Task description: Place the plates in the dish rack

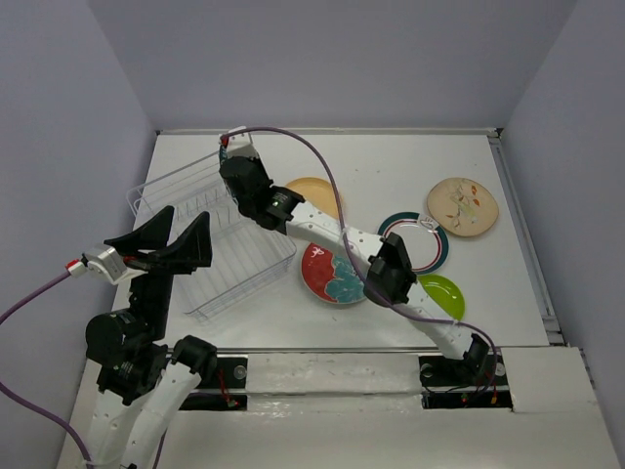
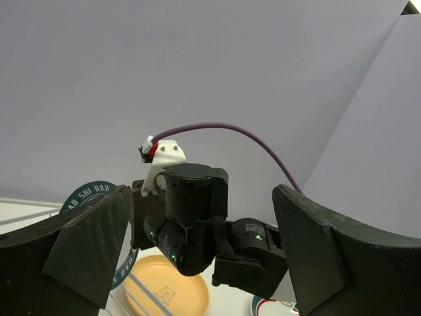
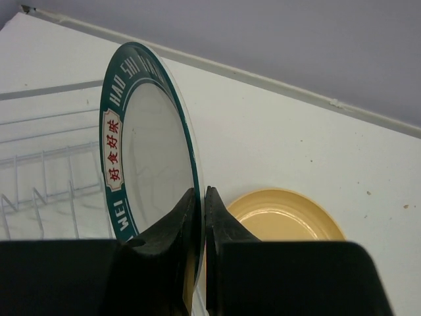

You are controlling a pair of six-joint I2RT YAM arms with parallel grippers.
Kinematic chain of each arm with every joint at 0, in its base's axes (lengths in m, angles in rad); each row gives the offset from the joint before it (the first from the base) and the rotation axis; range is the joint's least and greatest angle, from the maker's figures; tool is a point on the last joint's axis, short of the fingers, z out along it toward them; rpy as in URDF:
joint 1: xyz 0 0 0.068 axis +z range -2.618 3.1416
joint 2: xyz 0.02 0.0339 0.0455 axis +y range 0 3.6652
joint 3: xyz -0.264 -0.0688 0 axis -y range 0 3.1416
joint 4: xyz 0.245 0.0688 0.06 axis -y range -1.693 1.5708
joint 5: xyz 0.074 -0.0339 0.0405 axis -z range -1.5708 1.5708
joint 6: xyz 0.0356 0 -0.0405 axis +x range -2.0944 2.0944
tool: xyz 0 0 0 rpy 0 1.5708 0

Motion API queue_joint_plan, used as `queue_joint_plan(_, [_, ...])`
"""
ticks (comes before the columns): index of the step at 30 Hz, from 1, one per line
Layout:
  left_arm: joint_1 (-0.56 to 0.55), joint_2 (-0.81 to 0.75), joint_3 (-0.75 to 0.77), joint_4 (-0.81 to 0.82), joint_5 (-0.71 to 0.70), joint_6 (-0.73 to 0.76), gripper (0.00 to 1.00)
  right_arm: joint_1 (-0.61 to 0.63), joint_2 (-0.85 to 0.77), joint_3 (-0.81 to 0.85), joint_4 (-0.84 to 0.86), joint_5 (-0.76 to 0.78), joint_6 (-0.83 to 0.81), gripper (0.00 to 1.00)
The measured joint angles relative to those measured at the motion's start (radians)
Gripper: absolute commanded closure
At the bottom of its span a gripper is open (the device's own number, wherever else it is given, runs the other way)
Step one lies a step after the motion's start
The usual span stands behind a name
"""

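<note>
Table: the flat white matte table [image 1: 391, 166] carries everything we deal with.
Rack: the open-topped dish rack of thin white wire grid [image 1: 210, 259] sits on the table's left part. Its long axis runs diagonally from far left to near right, and slim upright tines show in the right wrist view.
Key relation: the rack lies below and to the left of the right gripper [image 3: 200, 197], which reaches over the rack's far end. We judge the coming move to be a lowering, with the plate kept on edge so it slips between tines.
Held plate: the round white plate with a dark teal lettered rim [image 3: 148, 158] stands upright, glossy and thin-edged, with its hollow face toward the rack. Whether its lower edge touches the wires is hidden from us.
Right hand: its fingers press on the rim from both sides — a firm pinch.
Left hand: the left gripper [image 1: 174, 242] hovers at the rack's near-left side, spread wide and holding nothing.
Nearer arm: the left sits closer to the rack, but the right has the plate.
Waiting plates: five lie flat to the right of the rack — the plain orange-yellow plate [image 1: 314, 193], the red plate with a teal flower [image 1: 332, 274], the second teal-rimmed white plate [image 1: 415, 239], the beige speckled plate [image 1: 462, 206] and the small lime green plate [image 1: 441, 293].
</note>
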Motion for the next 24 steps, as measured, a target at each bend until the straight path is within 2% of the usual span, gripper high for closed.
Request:
queue_joint_plan(1, [0.000, 0.000, 0.000, 0.000, 0.000, 0.000, 0.01, 0.004, 0.002, -0.001, 0.003, 0.001, 0.000, 0.84])
queue_joint_plan(2, [0.000, 0.000, 0.000, 0.000, 0.000, 0.000, 0.01, 0.005, 0.005, -0.002, 0.006, 0.003, 0.000, 0.72])
queue_joint_plan(4, [0.000, 0.000, 0.000, 0.000, 0.000, 0.000, 0.01, 0.011, 0.014, -0.002, 0.026, 0.005, -0.012, 0.58])
queue_joint_plan(9, [0.000, 0.002, -0.001, 0.000, 0.002, 0.000, 0.01, 0.026, 0.024, -0.017, 0.052, 0.007, -0.047, 0.44])
queue_joint_plan(15, [0.000, 0.010, -0.006, 0.000, 0.006, 0.000, 0.01, 0.027, 0.019, -0.071, 0.129, -0.004, -0.122, 0.43])
queue_joint_plan(20, [0.001, 0.025, -0.006, 0.000, 0.008, -0.001, 0.01, 0.026, -0.066, -0.190, 0.139, -0.058, -0.122, 0.45])
queue_joint_plan(22, [0.005, 0.029, -0.007, 0.000, 0.010, -0.001, 0.01, 0.026, -0.108, -0.229, 0.141, -0.079, -0.111, 0.52])
queue_joint_plan(23, [0.008, 0.030, -0.008, 0.000, 0.011, -0.001, 0.01, 0.025, -0.132, -0.242, 0.143, -0.088, -0.105, 0.60])
queue_joint_plan(24, [0.010, 0.030, -0.008, 0.000, 0.011, -0.001, 0.01, 0.024, -0.146, -0.251, 0.148, -0.097, -0.099, 0.62])
